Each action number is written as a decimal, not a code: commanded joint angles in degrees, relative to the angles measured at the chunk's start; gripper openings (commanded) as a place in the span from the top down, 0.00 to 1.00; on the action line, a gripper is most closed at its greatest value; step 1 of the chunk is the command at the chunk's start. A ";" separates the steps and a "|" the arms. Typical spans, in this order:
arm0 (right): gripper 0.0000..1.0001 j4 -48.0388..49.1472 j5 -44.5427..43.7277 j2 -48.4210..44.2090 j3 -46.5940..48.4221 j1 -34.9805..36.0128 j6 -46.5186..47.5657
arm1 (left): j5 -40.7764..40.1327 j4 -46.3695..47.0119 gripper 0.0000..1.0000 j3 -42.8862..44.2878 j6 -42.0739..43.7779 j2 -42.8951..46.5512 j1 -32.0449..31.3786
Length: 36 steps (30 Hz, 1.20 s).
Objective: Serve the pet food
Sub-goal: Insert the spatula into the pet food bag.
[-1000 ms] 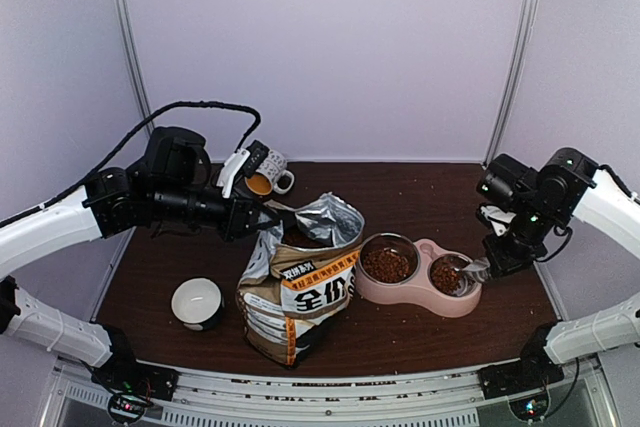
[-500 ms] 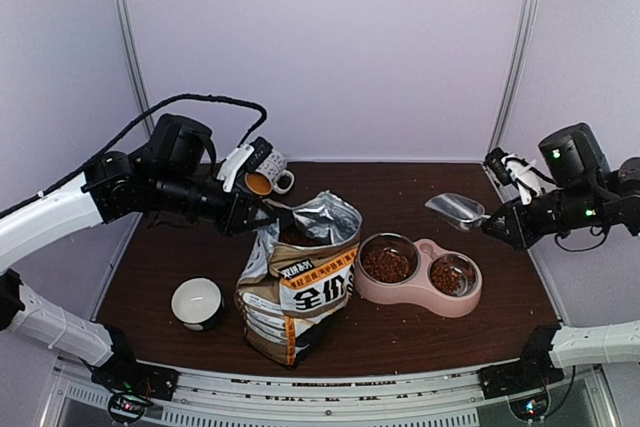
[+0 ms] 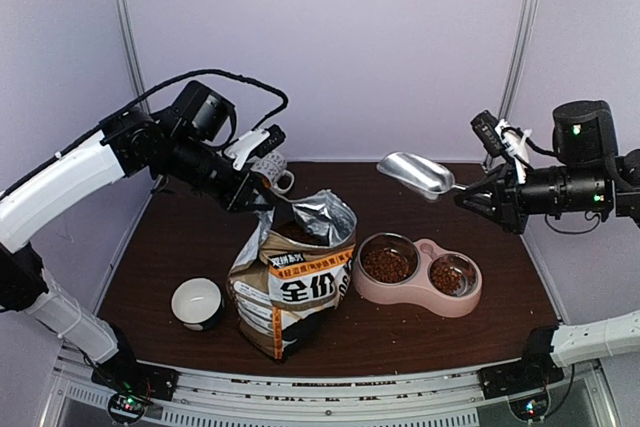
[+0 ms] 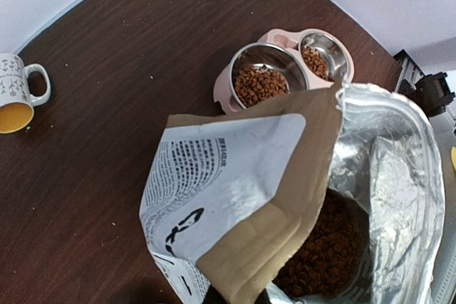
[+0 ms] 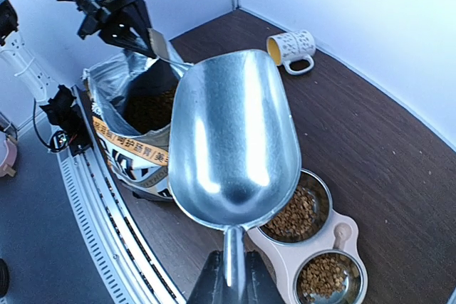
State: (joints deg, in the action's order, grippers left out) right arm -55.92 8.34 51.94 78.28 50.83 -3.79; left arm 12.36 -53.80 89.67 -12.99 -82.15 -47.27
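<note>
**Scoop in the air, bag mouth pinched, kibble in both cups**

The left gripper (image 3: 263,205) has its jaws pressed together on the far left corner of the bag (image 3: 293,285). It holds that flap up, so the foil-lined mouth gapes. The fingertips lie at the very edge of the left wrist view, so the exact grip point is hard to make out. The right wrist view, though, shows them clamped on the flap. The bag stands on the brown table (image 3: 170,247), left of centre, leaning a little.

The right gripper (image 3: 478,197) hangs above the right side of the table. Its jaws are closed on the thin handle of a metal scoop (image 3: 414,172). The scoop points left, raised well above the pink double bowl (image 3: 424,246), and its hollow shows bare, shiny metal.

The pet food (image 4: 320,247) lies in a dark heap deep inside the bag. More fills the left steel cup of the bowl, and a smaller heap sits in the right cup. A few loose bits are scattered on the table.

A patterned mug (image 4: 18,94) with a yellow inside lies on its side at the back left, just behind the left gripper. A small white bowl (image 3: 197,302) sits near the front left, beside the bag.
</note>
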 commanded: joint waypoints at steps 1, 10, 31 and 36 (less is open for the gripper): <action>1.00 5.63 4.06 2.51 2.45 3.35 1.07 | -3.36 15.62 1.00 11.24 5.16 1.66 2.51; 1.00 3.36 5.88 10.11 7.11 12.86 0.29 | 5.40 17.64 1.00 11.06 5.15 1.03 2.11; 1.00 -17.60 8.37 34.29 17.74 15.82 -16.28 | -12.96 23.63 1.00 3.57 7.14 1.48 -16.42; 1.00 -18.79 10.07 37.91 15.32 15.76 -22.26 | -13.32 30.70 1.00 -1.90 4.29 2.09 -18.61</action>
State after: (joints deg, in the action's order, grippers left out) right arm -70.50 16.51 87.48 95.11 66.22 -19.49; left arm -0.54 -45.12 89.38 -6.57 -84.47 -63.92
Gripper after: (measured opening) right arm 0.084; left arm 0.020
